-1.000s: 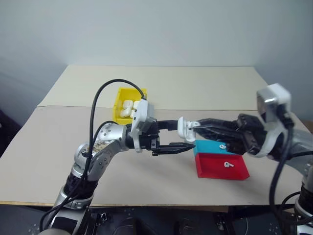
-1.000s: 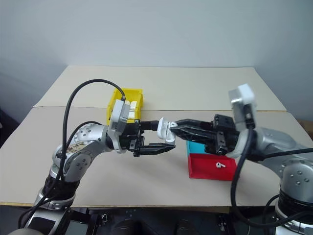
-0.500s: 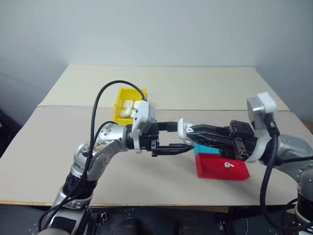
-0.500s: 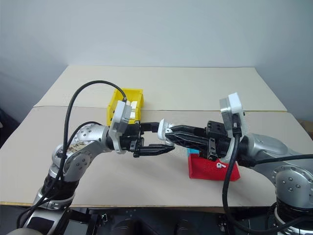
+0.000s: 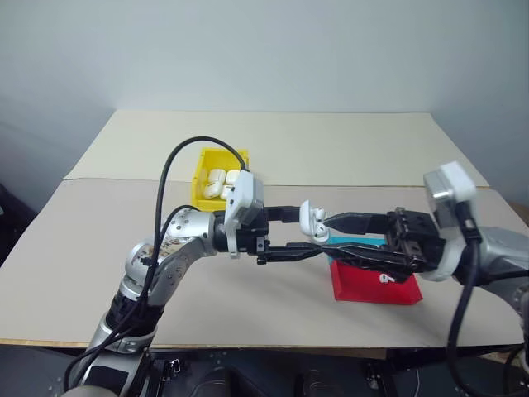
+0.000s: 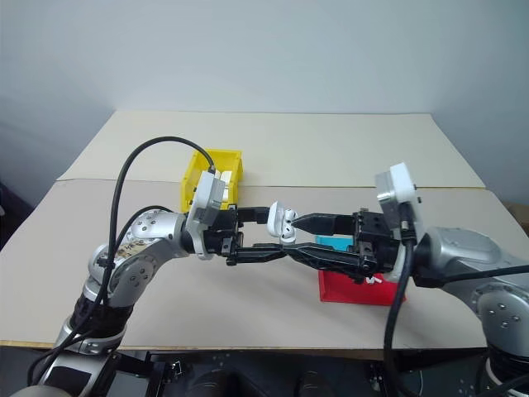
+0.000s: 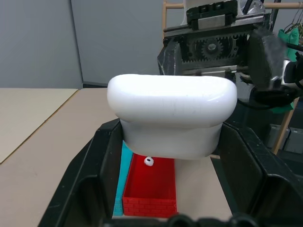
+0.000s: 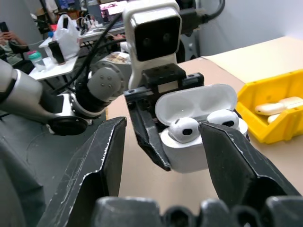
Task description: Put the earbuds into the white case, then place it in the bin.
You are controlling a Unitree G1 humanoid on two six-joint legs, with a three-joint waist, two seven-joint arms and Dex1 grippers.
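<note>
1. The left hand (image 5: pixel 307 234) grips the white case (image 5: pixel 312 220) between its 2 fingers above the desk (image 5: pixel 74 248), exactly where it held it 1 second ago.
2. The case's lid stands flipped up, and 2 earbuds (image 8: pixel 185 128) sit in their sockets; 1 second ago the right hand was pressed up against the case.
3. The right hand (image 5: pixel 331 234) has since let go and spread its fingers: 1 finger now lies level with the case, the other runs beneath it, and neither grips anything.
4. The right arm has drawn slightly back from the case.
5. 1 loose earbud (image 7: pixel 148 161) lies in the red tray (image 5: pixel 364 287), below and beyond the case; the teal tray (image 6: pixel 337 243) sits just behind the red one.
6. The yellow bin (image 5: pixel 216 168), holding other white cases, stands on the desk behind the left arm, unchanged.
</note>
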